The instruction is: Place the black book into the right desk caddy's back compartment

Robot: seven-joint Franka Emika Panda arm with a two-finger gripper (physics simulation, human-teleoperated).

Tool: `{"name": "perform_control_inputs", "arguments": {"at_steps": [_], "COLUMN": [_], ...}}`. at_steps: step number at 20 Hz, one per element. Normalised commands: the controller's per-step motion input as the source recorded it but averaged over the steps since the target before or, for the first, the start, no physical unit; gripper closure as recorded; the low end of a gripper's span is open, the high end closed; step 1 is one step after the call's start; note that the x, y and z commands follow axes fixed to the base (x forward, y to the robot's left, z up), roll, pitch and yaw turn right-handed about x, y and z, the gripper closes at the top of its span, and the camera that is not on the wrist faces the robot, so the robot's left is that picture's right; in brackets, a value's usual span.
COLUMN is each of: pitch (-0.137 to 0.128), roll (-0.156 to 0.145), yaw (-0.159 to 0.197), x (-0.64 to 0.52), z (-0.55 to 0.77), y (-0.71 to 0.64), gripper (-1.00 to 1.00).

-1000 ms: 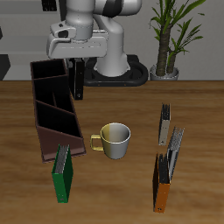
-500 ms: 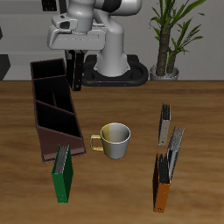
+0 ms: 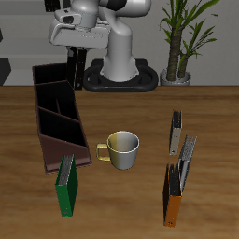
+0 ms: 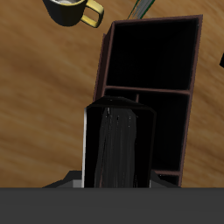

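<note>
One thing sits in the hand (image 3: 75, 58): the black book (image 3: 76, 69), clamped between the fingers and hanging upright with its lower edge pointing down. In the wrist view the black book (image 4: 117, 145) fills the near field, a dark glossy slab with a pale strip along one edge, and the hand's grey body cuts off its near end.

Below and just beside the book lies the right desk caddy (image 3: 58, 114), a long maroon-brown open box running from the far part of the counter (image 3: 140, 201) toward its front edge. The book hangs in the air over the caddy's far end, clear of the rim, roughly above the edge of the back compartment (image 3: 51, 75). From the wrist view the caddy (image 4: 149, 87) shows two large dark bays split by a straight partition; whether the book is lined up squarely over the back bay cannot be told for sure.

Nearer the counter's front edge, a green book (image 3: 66, 183) stands upright just in front of the caddy's near end. A pale mug (image 3: 121, 148) with its handle turned toward the caddy stands beside the caddy's near end, a little apart. Well apart on the other side stand a few loose upright books (image 3: 180, 149) and an orange book (image 3: 172, 196).
</note>
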Motion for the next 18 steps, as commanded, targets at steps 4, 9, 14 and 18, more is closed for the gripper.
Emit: {"name": "perform_control_inputs", "arguments": {"at_steps": [4, 9, 14, 18], "pitch": [-0.029, -0.008, 0.002, -0.016], "roll": [-0.03, -0.021, -0.029, -0.044], "yaw": [0.018, 0.002, -0.013, -0.01], "x": [-0.19, -0.04, -0.05, -0.08], "z": [-0.11, -0.01, 0.06, 0.06], "y": [0.02, -0.03, -0.19, -0.14], "gripper": [1.0, 1.0, 1.0, 1.0]}}
